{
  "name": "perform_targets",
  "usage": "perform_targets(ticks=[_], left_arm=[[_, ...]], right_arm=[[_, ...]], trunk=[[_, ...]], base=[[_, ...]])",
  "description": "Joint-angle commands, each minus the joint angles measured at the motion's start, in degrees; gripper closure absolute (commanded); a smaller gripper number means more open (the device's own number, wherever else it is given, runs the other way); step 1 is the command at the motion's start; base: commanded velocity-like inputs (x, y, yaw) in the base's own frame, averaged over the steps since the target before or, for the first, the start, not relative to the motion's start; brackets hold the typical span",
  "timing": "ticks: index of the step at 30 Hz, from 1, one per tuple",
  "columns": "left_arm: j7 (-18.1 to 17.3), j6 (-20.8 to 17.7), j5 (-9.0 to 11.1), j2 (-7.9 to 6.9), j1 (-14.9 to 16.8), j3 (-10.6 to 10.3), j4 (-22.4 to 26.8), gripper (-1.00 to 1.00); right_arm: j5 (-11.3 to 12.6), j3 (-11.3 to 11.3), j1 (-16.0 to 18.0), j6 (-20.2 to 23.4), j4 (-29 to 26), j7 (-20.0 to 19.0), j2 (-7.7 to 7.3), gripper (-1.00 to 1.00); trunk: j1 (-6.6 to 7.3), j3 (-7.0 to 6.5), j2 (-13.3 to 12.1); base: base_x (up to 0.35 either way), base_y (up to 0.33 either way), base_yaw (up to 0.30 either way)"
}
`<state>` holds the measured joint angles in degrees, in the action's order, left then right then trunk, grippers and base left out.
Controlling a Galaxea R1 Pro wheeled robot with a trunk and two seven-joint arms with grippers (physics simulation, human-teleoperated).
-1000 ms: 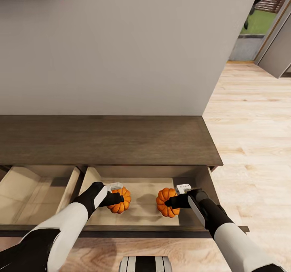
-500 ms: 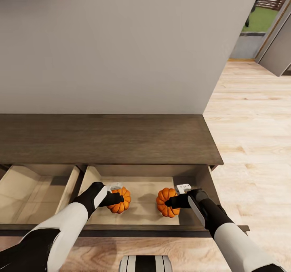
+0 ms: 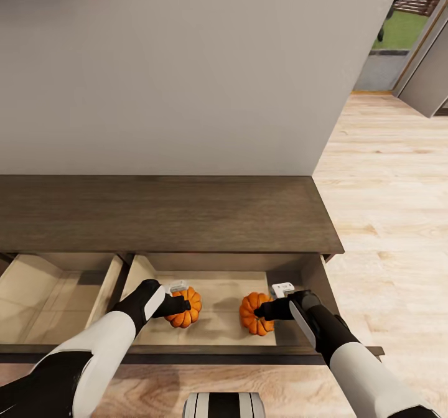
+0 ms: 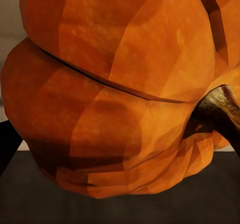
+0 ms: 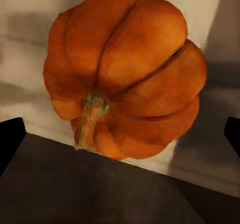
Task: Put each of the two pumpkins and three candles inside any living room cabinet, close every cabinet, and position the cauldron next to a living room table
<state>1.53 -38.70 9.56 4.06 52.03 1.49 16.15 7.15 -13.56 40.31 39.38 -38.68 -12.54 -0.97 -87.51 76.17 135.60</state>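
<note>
Pumpkins going into cabinet [image 3: 168,213] drawer [image 3: 218,318].
Left gripper [image 3: 177,298] grasping left pumpkin [image 3: 185,306]; right gripper [image 3: 274,300] released, fingertips wide of right pumpkin [image 3: 254,313] on drawer floor. Next, probably: release left, withdraw both.

The pale floor of the open right drawer [image 3: 218,293] of the dark-brown cabinet [image 3: 168,213] is occupied by two pumpkins: one [image 3: 185,306] toward its left side, another [image 3: 252,313] toward its right.

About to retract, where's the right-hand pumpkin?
In the head view, the right pumpkin sits inside the open drawer, at the right hand.
</note>
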Motion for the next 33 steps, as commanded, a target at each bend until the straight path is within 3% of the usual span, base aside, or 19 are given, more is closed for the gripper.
perform_targets(ticks=[1,15,16,33], left_arm=[[0.4,-0.33,0.03,0.02,0.0,0.05,0.11,1.0],[0.4,-0.33,0.11,-0.01,0.0,0.07,0.11,1.0],[0.4,-0.33,0.11,0.0,0.0,0.08,0.11,-1.0],[0.4,-0.33,0.11,-0.02,0.0,0.09,0.11,-1.0]], right_arm=[[0.58,-0.27,0.03,0.26,-0.08,0.22,-0.08,-1.0],[0.58,-0.24,0.03,0.26,-0.08,0.07,-0.08,-1.0],[0.58,-0.24,0.03,0.26,-0.08,0.06,-0.08,-1.0],[0.58,-0.33,0.03,0.26,-0.08,0.06,-0.03,-1.0]], trunk=[[0.01,0.04,0.02],[0.01,0.04,0.02],[0.01,0.04,0.02],[0.01,0.04,0.02]], base=[[0.0,0.0,0.0],[0.0,0.0,0.0],[0.0,0.0,0.0],[0.0,0.0,0.0]])
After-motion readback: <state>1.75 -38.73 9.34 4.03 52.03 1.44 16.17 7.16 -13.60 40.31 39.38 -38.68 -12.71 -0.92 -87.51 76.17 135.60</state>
